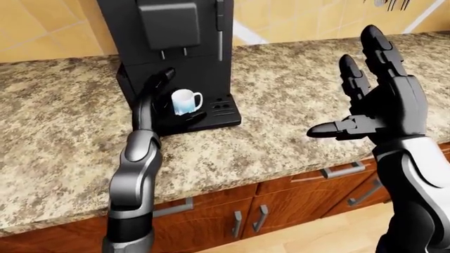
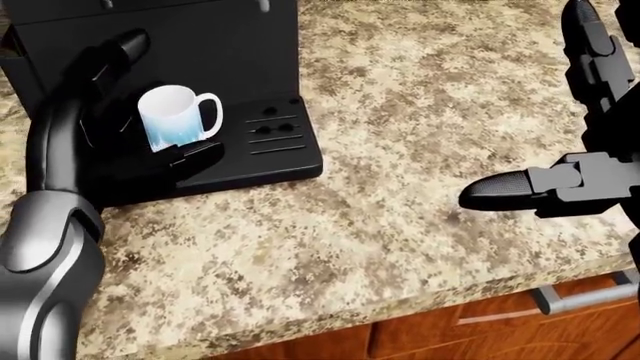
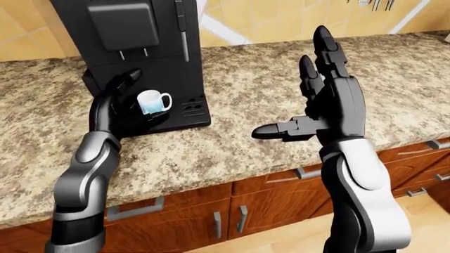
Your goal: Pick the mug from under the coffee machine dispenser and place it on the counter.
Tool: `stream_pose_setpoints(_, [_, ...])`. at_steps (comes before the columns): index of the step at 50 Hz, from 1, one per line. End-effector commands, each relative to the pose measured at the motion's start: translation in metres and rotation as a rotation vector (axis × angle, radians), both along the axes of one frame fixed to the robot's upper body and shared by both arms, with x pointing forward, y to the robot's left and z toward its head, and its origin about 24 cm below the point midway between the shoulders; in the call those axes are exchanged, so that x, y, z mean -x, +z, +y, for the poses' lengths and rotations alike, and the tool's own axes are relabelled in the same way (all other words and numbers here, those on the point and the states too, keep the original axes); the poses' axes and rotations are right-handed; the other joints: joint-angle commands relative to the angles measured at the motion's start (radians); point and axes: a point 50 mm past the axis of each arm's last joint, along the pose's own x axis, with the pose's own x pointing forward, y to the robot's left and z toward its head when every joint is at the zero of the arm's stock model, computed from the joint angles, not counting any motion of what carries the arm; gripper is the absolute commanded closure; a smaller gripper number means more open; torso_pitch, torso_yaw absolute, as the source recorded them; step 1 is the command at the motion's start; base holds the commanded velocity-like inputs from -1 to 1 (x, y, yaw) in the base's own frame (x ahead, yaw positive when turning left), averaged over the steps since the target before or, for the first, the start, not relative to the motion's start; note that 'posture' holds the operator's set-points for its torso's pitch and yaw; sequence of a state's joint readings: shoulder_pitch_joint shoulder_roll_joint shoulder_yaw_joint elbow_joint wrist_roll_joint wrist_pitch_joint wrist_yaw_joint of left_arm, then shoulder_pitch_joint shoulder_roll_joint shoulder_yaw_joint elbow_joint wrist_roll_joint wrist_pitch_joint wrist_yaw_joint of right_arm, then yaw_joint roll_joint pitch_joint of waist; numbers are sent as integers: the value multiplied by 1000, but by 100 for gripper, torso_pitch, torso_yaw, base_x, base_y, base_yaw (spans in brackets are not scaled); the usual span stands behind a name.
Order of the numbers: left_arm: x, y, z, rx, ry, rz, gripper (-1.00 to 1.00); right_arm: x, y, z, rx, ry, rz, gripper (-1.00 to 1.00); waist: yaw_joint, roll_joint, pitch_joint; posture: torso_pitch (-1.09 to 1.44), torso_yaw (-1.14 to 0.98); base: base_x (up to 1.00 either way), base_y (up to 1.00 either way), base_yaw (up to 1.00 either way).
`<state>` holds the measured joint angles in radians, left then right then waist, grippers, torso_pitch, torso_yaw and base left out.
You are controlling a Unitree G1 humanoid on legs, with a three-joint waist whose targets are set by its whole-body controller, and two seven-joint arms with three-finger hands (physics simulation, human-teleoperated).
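Note:
A white mug (image 2: 175, 118) with a blue lower band stands on the drip tray of the black coffee machine (image 1: 175, 42), under its dispenser, handle to the right. My left hand (image 2: 160, 101) reaches in from the left. Its open fingers (image 2: 125, 49) stand up beside the mug and its thumb (image 2: 195, 154) lies on the tray just below it; they do not close round it. My right hand (image 3: 295, 84) is open and empty, fingers spread upward, held above the granite counter (image 1: 295, 79) to the right of the machine.
The speckled granite counter stretches left and right of the machine. Brown cabinet doors with metal handles (image 1: 260, 217) run under its near edge. A tan tiled wall (image 1: 42, 26) stands behind. Utensils hang at the top right (image 3: 376, 4).

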<state>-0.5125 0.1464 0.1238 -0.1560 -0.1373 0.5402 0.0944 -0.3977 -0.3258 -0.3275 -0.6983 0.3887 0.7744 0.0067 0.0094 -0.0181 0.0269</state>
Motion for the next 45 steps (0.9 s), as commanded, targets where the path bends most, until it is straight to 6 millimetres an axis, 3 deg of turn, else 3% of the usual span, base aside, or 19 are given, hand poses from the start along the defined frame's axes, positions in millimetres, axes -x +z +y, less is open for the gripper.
stream_pose_setpoints(1, [-1,17,0,-2,2,-94,-49,5,12,1,12,0,-77,-100,0,-2,-21,0,0,0,0,0])
stream_pose_setpoints(12, [-22,-4,-8,-13,2,-62,-38,6,12,1,12,0,-77,-100,5,-4,-21,0,0,0,0,0])
stream_pose_setpoints(13, [-24,-6,-9,-15,5,-61,0,6,12,1,11,1,-77,-100,5,-4,-20,0,0,0,0,0])
stream_pose_setpoints(14, [-25,-9,-8,-17,9,-62,67,6,11,1,12,0,-77,-100,6,-4,-22,0,0,0,0,0])
stream_pose_setpoints(15, [-26,-11,-9,-25,11,-63,100,6,11,1,11,0,-77,-100,7,-5,-22,0,0,0,0,0])
stream_pose_setpoints(27, [-23,-12,-10,-30,8,-64,100,7,12,1,11,1,-78,-100,0,-2,-31,0,0,0,0,0])
stream_pose_setpoints(39, [19,33,-10,-37,-18,-148,100,7,14,1,15,1,-80,-100,-4,2,-30,0,0,0,0,0])
stream_pose_setpoints(45, [31,43,-8,-39,-17,-173,100,6,14,1,16,1,-80,-100,-4,1,-25,0,0,0,0,0])
